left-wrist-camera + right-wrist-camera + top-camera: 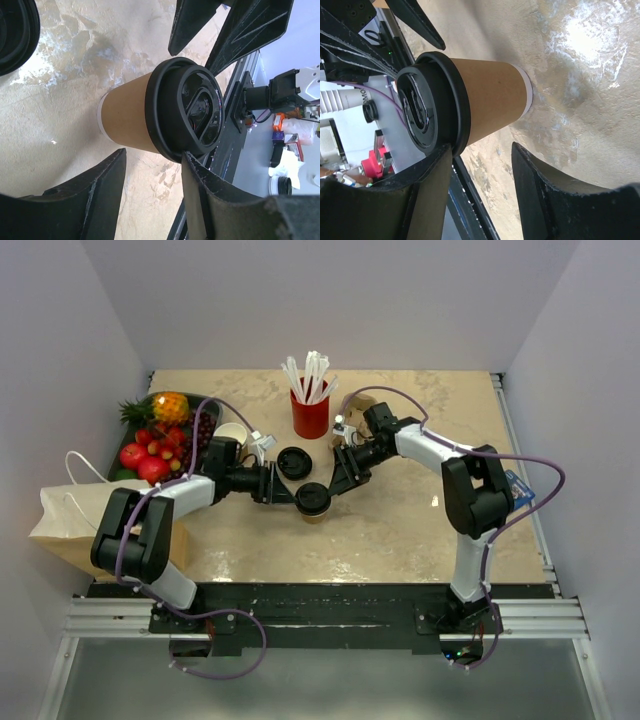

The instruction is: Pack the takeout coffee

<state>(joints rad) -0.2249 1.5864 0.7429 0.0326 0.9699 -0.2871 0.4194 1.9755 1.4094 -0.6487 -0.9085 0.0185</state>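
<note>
The takeout coffee (313,500) is a tan paper cup with a black lid, standing upright mid-table between my two grippers. My left gripper (291,496) reaches it from the left and my right gripper (339,487) from the right. In the left wrist view the cup (127,117) lies just beyond the open left gripper (154,153), and one finger (210,200) touches the lid rim. In the right wrist view the cup (492,97) sits just past the open right gripper (481,146), with one finger (420,195) against the lid (422,112). Neither gripper encloses the cup.
A loose black lid (294,461) lies just behind the cup. A red cup with white straws (311,415) stands further back. A lidless tan cup (231,435) and a fruit tray (160,435) are at the left. A paper bag (70,525) lies at the near left edge.
</note>
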